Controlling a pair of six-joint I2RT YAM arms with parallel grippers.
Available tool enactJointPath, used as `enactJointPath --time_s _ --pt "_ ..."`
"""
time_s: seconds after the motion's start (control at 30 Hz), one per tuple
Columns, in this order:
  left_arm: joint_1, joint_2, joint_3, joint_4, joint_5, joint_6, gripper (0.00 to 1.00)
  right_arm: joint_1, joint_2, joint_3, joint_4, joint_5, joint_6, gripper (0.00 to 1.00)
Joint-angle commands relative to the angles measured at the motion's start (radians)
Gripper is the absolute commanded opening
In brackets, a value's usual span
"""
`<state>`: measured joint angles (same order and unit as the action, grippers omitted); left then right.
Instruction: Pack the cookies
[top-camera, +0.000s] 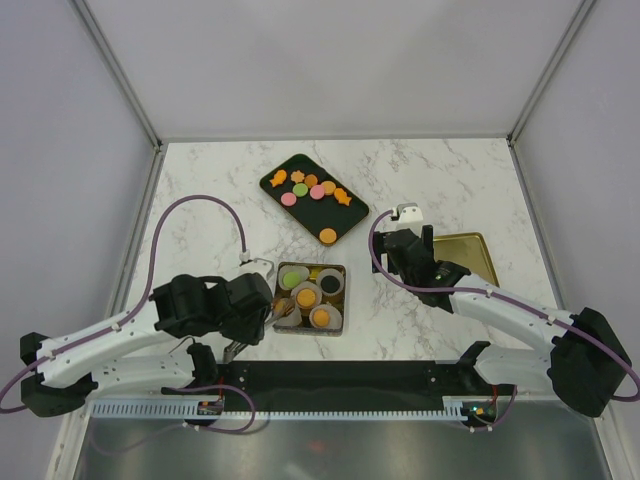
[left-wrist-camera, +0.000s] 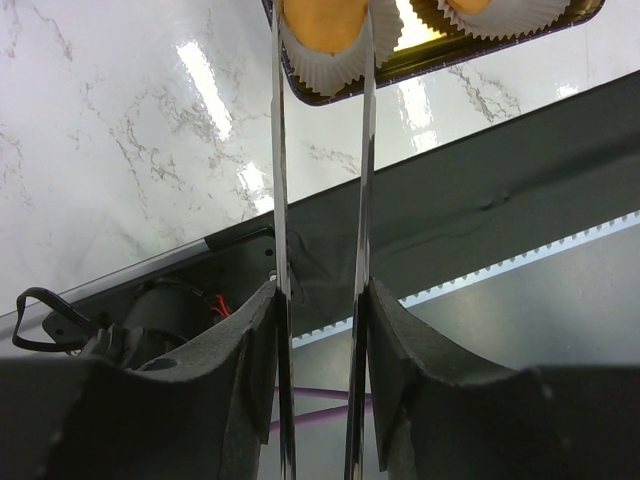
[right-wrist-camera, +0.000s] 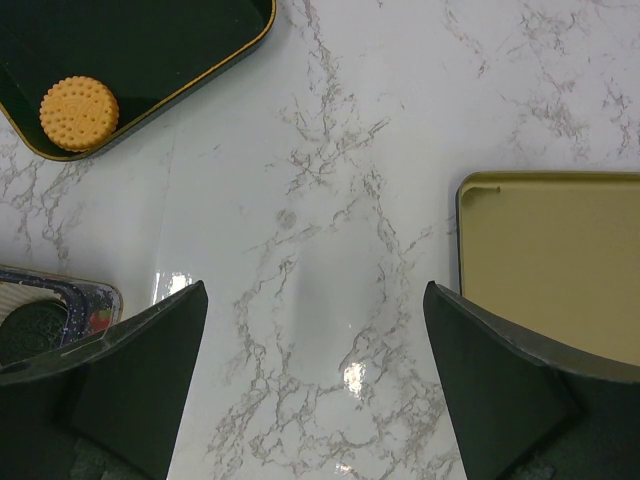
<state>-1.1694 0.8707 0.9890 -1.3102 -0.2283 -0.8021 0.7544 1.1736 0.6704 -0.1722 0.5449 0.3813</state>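
Note:
Several cookies (top-camera: 316, 190), orange, pink and star shaped, lie on a black tray (top-camera: 283, 172); one orange round cookie (top-camera: 327, 236) (right-wrist-camera: 79, 113) lies at its near end. A square box (top-camera: 341, 270) holds white paper cups with green, dark and orange cookies. My left gripper (top-camera: 262, 312) (left-wrist-camera: 320, 300) is shut on metal tongs (left-wrist-camera: 281, 200), whose blades flank an orange cookie (left-wrist-camera: 322, 20) in a cup at the box's near left. My right gripper (top-camera: 418, 262) (right-wrist-camera: 315, 400) is open and empty above bare table between the box and the lid.
A gold lid (top-camera: 468, 258) (right-wrist-camera: 550, 260) lies right of the right gripper. The box's corner (right-wrist-camera: 60, 300) shows at that gripper's left. A black rail (top-camera: 340, 378) runs along the table's near edge, under the left gripper. White walls close in the table.

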Motion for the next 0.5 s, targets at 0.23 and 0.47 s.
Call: enactJointPath --time_s 0.23,0.47 --pt "-0.009 0.004 0.042 0.009 0.001 -0.002 0.49 -0.006 -0.011 0.023 0.033 0.003 0.011 0.98" --pt "-0.010 0.008 0.045 0.017 0.004 0.001 0.50 -0.004 -0.014 0.021 0.033 0.003 0.011 0.98"
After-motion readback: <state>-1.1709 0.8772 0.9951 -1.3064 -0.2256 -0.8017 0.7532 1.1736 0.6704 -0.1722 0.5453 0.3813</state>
